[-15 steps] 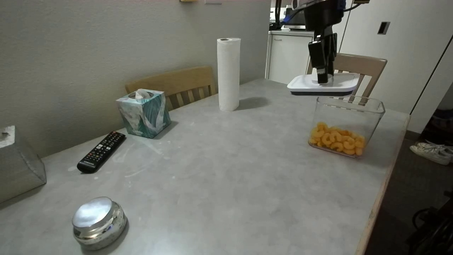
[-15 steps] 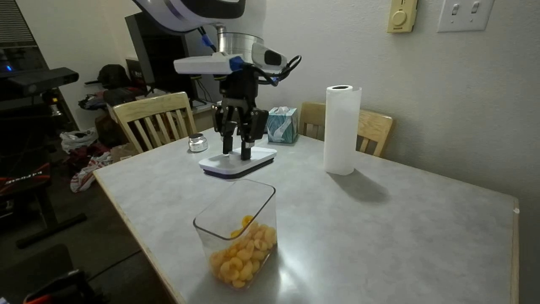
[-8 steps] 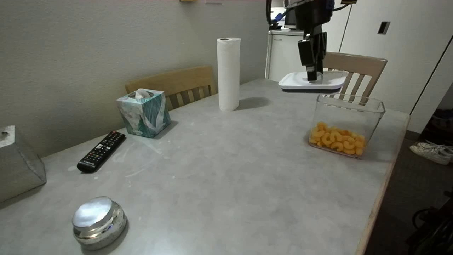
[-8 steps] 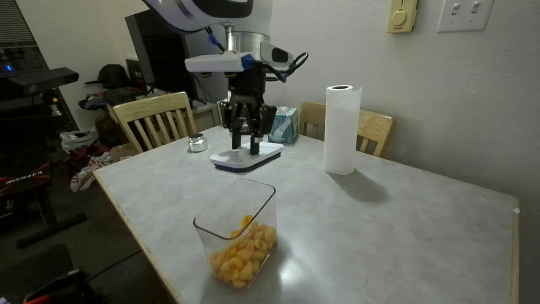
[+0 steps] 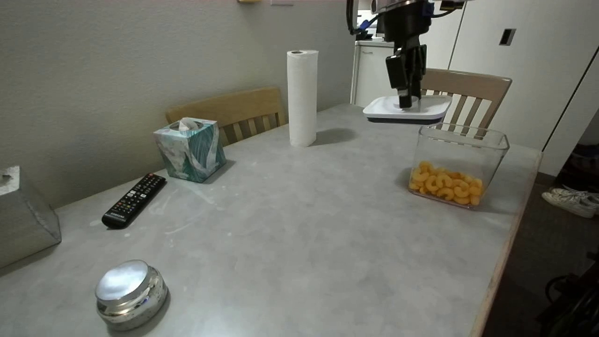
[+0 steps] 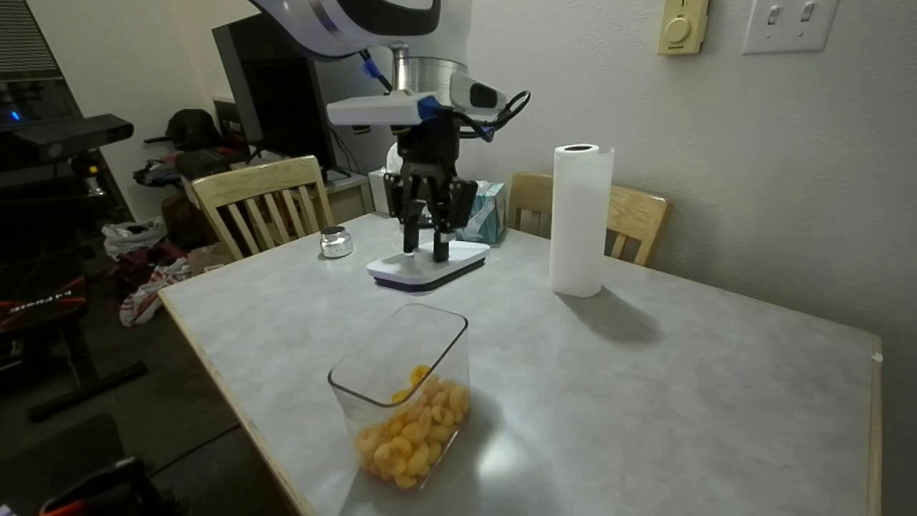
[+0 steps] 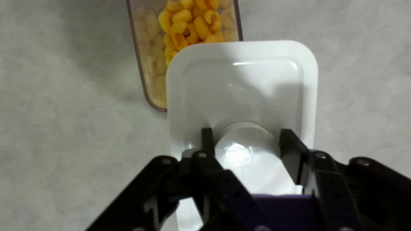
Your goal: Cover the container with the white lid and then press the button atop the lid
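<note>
The clear container [image 5: 461,157] with yellow-orange snack pieces stands uncovered on the table, its open rim [image 6: 394,405] facing up. Held level in the air to one side of it and behind it in an exterior view is the white lid [image 6: 401,271], dark seal underneath. My gripper [image 7: 246,144] points down, its fingers [image 7: 208,138] on either side of the raised round button [image 7: 245,157] and shut on it. From the wrist, the lid hides one corner of the container, so the two are out of line. Much of the button is hidden behind the fingers in both exterior views.
A paper towel roll [image 6: 582,222] stands upright near the wall. A tissue box [image 5: 191,150], a black remote [image 5: 134,201] and a shiny metal jar [image 5: 131,295] sit further along the table. Wooden chairs [image 6: 261,204] border it. The container is near a table edge [image 5: 512,243].
Gripper and lid have travelled sideways together, away from the container: leftward in an exterior view, right and back in the opposite one. The grip is the same. The container has stayed put.
</note>
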You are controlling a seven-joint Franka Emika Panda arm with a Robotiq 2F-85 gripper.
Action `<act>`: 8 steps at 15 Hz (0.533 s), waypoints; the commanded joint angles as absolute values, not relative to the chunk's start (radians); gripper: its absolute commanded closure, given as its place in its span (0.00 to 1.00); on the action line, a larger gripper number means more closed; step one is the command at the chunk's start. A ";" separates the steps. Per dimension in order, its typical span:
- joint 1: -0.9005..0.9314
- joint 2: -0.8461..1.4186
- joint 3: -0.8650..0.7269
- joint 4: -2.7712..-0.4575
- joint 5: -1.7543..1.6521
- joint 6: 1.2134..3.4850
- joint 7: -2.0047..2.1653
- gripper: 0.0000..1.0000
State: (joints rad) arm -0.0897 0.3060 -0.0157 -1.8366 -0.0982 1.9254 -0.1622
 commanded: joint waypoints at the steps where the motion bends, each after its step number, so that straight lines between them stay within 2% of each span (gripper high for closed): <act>1: -0.082 0.255 -0.030 -1.895 -0.079 1.932 -0.107 0.72; 8: -0.087 0.143 -0.039 -2.068 -0.092 1.980 -0.069 0.72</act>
